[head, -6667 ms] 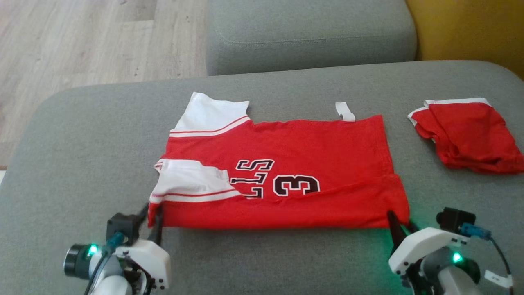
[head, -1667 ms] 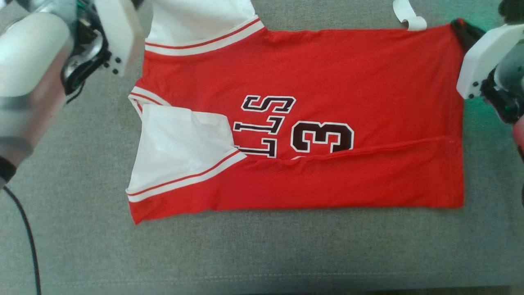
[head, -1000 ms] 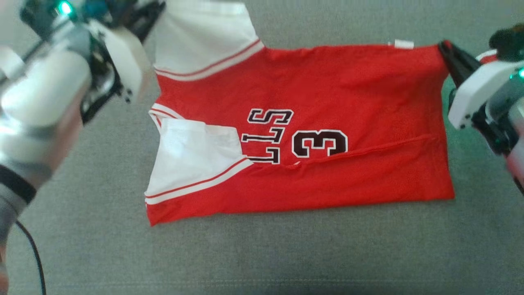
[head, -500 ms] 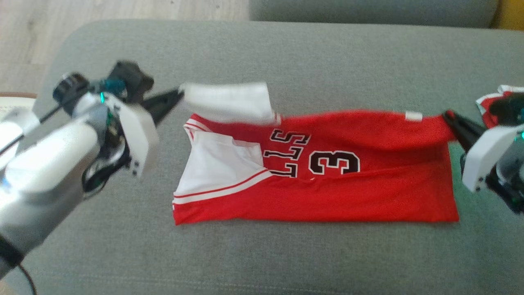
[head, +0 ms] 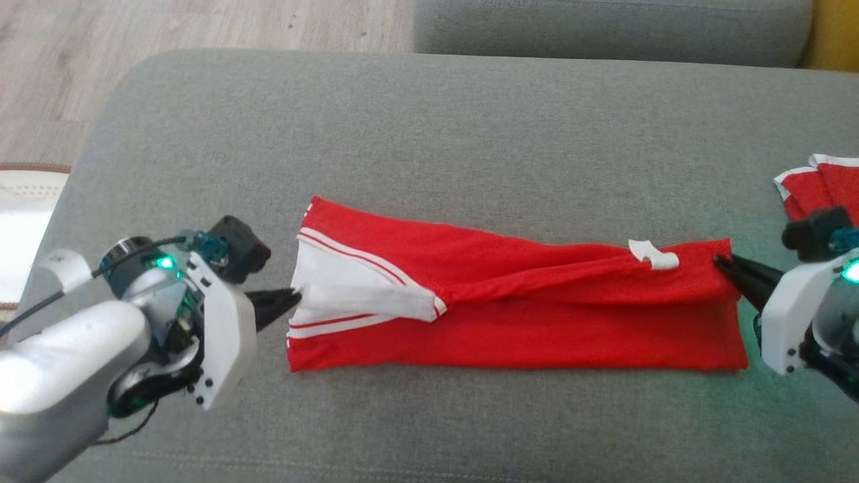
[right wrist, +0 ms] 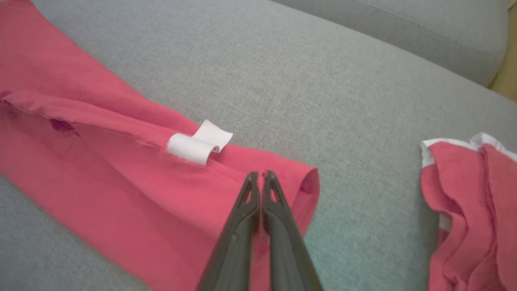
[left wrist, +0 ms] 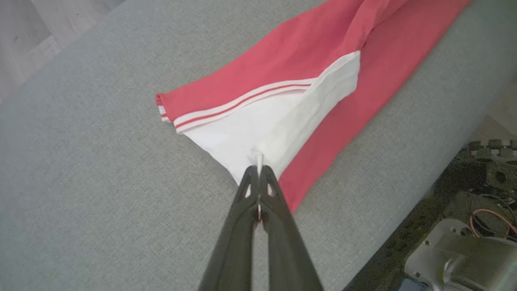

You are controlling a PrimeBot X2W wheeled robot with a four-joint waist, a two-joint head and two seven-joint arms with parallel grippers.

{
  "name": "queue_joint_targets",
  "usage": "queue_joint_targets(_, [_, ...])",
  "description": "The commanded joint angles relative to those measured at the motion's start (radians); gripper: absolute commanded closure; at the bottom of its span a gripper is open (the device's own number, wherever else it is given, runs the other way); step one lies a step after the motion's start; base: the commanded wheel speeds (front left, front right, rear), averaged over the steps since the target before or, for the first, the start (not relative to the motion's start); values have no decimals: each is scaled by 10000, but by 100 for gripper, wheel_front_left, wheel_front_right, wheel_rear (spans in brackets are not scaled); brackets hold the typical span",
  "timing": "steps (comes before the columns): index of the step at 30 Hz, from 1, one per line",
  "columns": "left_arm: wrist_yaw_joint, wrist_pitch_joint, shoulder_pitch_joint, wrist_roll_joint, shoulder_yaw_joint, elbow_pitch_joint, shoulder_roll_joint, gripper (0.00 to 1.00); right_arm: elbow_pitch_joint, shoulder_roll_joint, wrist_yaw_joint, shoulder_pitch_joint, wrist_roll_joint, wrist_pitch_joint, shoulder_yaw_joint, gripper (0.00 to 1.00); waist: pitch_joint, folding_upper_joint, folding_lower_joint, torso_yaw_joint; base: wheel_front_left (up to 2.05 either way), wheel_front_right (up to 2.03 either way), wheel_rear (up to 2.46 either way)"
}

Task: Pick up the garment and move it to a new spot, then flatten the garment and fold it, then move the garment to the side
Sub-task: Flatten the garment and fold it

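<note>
The garment [head: 523, 322], a red jersey with white sleeves, lies folded into a long strip across the grey cushion [head: 470, 134]. My left gripper [head: 295, 298] is at its left end, shut on the corner of the white sleeve [left wrist: 258, 133]. In the left wrist view the gripper [left wrist: 257, 169] pinches white cloth between its fingers. My right gripper [head: 721, 263] is at the right end, shut on the red hem corner [right wrist: 295, 182]. A white label [right wrist: 198, 143] curls up near the right gripper [right wrist: 260, 174]. The printed number is hidden inside the fold.
A second red and white garment [head: 819, 191] lies bunched at the cushion's right edge. The couch's back cushion [head: 604, 27] runs along the top. Wooden floor [head: 201, 23] and a pale rug [head: 20, 221] are on the left.
Both grippers have carried the garment's far edge towards me and hold it partway over the near half, hiding the number. The head view has also shifted.
</note>
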Motion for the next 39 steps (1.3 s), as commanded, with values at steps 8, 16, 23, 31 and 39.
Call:
queue_joint_targets(8, [-59, 926, 63, -266, 517, -779, 863, 100, -848, -833, -9, 345, 641, 661, 306, 100, -103, 0, 1, -217, 0, 0, 0])
queue_joint_targets(16, [-62, 1439, 262, -567, 515, -974, 1100, 100, -1378, -1251, -9, 487, 1088, 1397, 687, 100, -192, 0, 1, -343, 0, 0, 0])
queue_joint_targets(23, [-56, 1569, 404, -556, 514, -947, 1041, 100, -1704, -1435, -9, 537, 1341, 1801, 890, 100, -202, 0, 1, -405, 0, 0, 0])
queue_joint_targets(31, [27, 1569, 630, -493, 517, -829, 972, 0, -1866, -1535, -9, 720, 2376, 2711, 751, 0, -388, 0, 1, -536, 0, 0, 0])
queue_joint_targets(39, [742, 542, 666, -377, 1024, -597, 785, 0, -1846, -1606, -9, 656, 2711, 2528, 36, 0, -600, 0, 1, -652, 0, 0, 0])
